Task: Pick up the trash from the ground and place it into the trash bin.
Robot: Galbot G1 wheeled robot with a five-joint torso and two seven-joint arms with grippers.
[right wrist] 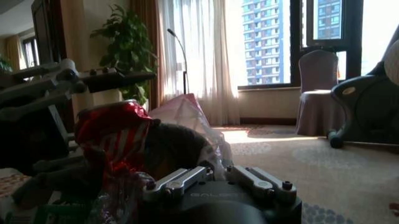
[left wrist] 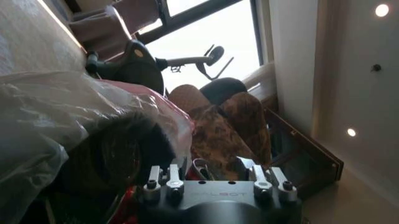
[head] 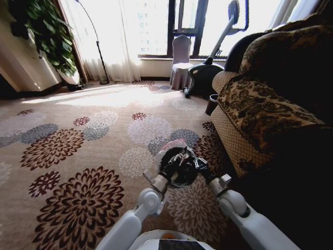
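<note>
Item 1. Trash bin: the small round black bucket-like bin (head: 178,167) with a translucent whitish-pink plastic bag liner (head: 173,146) stood on the flowered carpet (head: 78,156) just beside the patterned brown sofa (head: 260,109), directly before my base.

Item 2. My left pincer (head: 179,157) was at the bin's left rim, reaching over the mouth. Its fingers were apart.

Item 3. My right pincer (head: 193,162) was at the right rim, also over the mouth. From its wrist camera a crumpled white-red plastic wad (right wrist: 118,135) sat close in front of it, with the liner behind. I could not tell whether the fingers were clamped on the wad or merely near it.

Item 4. Contents: dark, glinting shapes inside the bin; not identifiable.

Risks, as I judged them:
- Both pincers crowded one small opening; they could knock together.
- The loose liner could snag on a finger and be dragged off the rim as I withdrew.
- The light bin could tip or slide if an arm pressed on its rim.
- If the wad clung to my pincer or the liner's folds, it might fall onto the carpet rather than inside.
</note>
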